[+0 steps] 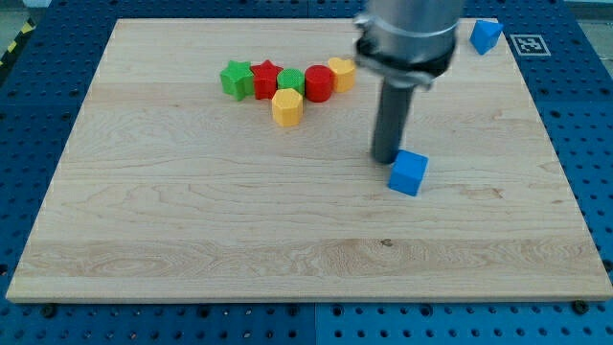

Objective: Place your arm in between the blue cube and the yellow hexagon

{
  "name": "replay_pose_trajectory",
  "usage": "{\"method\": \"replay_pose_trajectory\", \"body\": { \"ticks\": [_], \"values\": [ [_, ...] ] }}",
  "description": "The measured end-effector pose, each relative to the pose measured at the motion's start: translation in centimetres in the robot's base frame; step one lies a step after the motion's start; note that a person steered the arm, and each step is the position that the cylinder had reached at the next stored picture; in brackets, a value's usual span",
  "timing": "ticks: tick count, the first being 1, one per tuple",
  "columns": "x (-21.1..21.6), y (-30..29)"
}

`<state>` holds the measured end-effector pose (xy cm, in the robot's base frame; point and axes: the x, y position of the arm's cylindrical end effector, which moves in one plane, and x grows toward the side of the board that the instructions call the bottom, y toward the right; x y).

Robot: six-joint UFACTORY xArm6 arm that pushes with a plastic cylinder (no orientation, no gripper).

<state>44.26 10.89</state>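
A blue cube lies right of the board's middle. My tip stands just to the cube's upper left, touching or almost touching it. A yellow hexagon lies up and to the left, below a row of blocks. The tip is between the cube and the hexagon, much nearer the cube. The rod rises from the tip to the arm's dark body at the view's top.
A row at the upper middle holds a green block, a red star, a green round block, a red round block and a yellow block. Another blue block sits at the board's top right corner.
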Motion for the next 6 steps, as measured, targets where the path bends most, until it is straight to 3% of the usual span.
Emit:
{"method": "replay_pose_trajectory", "body": {
  "ticks": [3,6],
  "values": [
    [1.1,-8.4],
    [0.7,-8.4]
  ]
}}
